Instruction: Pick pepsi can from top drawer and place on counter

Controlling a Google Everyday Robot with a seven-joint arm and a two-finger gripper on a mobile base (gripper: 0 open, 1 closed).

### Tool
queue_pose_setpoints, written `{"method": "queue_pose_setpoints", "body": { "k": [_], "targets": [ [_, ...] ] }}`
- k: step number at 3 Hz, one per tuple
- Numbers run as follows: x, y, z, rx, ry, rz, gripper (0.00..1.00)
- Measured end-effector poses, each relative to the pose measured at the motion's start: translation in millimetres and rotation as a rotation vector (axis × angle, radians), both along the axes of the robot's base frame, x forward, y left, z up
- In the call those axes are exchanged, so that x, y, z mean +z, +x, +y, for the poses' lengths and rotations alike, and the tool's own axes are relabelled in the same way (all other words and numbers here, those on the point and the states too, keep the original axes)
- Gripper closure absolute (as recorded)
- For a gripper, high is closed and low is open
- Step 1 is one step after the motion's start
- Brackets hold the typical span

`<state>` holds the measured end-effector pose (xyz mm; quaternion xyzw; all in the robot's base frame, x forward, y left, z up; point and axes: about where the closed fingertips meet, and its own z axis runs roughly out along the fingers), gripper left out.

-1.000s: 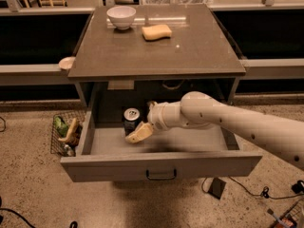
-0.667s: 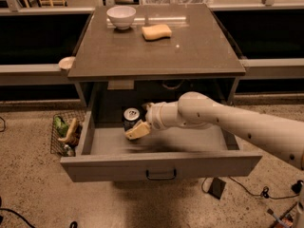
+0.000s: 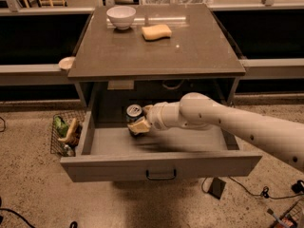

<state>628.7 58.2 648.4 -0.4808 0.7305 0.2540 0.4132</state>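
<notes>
I'm seeing pincer (image 3: 139,126) at pepsi can (image 3: 134,112), left in top drawer (image 3: 161,163); can't tell its grip; off-centre closing risks tipping it.

Dark pepsi can (image 3: 134,112) with a silver top, upright in the top drawer (image 3: 161,163), toward its left. Drawer pulled well out: wide, shallow, grey-brown, with a flat front panel and a small dark handle (image 3: 161,175) at centre. Gripper (image 3: 138,126) inside the drawer, right against the can's front. Counter (image 3: 156,51) above: flat, dark grey-brown, slightly glossy, wider than the drawer.
</notes>
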Motion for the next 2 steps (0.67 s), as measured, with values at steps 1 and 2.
{"method": "queue_pose_setpoints", "body": {
  "k": [1,2],
  "targets": [
    [28.7,-1.0,-15.6,0.000,0.035,-0.052,0.87],
    [83.9,-2.3,-44.0,0.016,0.050,-0.142,1.00]
  ]
}}
